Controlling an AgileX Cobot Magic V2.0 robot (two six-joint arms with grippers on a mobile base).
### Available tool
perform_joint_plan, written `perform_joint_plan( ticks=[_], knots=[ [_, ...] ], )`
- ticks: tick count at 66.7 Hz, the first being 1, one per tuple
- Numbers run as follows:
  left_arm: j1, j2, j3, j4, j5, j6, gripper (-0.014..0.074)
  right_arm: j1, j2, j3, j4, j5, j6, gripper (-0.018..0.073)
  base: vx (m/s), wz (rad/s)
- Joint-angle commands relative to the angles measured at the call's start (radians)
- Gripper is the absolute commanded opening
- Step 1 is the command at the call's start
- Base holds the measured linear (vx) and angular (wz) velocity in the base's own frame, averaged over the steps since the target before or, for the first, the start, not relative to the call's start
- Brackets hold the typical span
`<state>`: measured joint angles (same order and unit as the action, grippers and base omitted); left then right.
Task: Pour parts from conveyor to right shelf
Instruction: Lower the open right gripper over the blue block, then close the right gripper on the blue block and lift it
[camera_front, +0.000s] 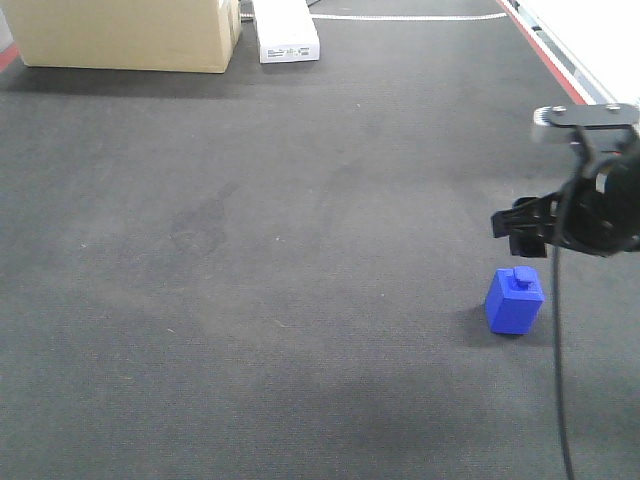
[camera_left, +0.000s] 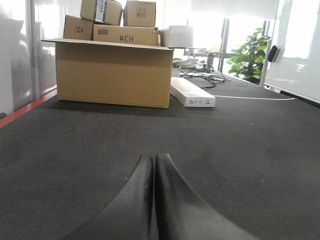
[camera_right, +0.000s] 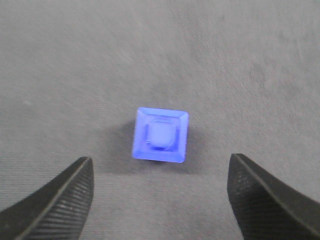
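Right end effector hangs wide open and empty, the blue block standing on the conveyor belt directly beneath it. Probably light, rigid, slick plastic; grip its opposite flat sides.

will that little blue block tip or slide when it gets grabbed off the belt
The blue block looks like rigid moulded plastic, so it probably won't deform. Its flat square sides should suit the open right hand, though smooth plastic may slip. It stands squat on the textured belt, so tipping or rolling seems unlikely.
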<state>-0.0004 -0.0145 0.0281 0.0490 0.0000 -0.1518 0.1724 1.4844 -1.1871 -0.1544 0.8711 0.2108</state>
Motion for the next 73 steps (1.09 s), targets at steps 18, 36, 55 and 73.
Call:
perform_joint_plan(
  ticks=[18,36,55,73],
  knots=[
    [-0.001,-0.009,0.027,-0.009,-0.079,-0.007,-0.0006,-0.002,0.165,-0.189,0.012,0.097,-0.057,0.054,0.0,0.0],
    [-0.001,-0.009,0.027,-0.009,-0.079,-0.007,-0.0006,-0.105,0.192,-0.189,0.201,0.086,-0.173,0.054,0.0,0.0],
    [-0.001,-0.009,0.027,-0.009,-0.079,-0.007,-0.0006,-0.115,0.239,-0.189,0.244,0.11,-0.218,0.054,0.0,0.0],
    [-0.001,-0.009,0.027,-0.009,-0.079,-0.007,-0.0006,-0.115,0.318,-0.189,0.209,0.122,-0.182,0.0537,0.0,0.0]
  ],
)
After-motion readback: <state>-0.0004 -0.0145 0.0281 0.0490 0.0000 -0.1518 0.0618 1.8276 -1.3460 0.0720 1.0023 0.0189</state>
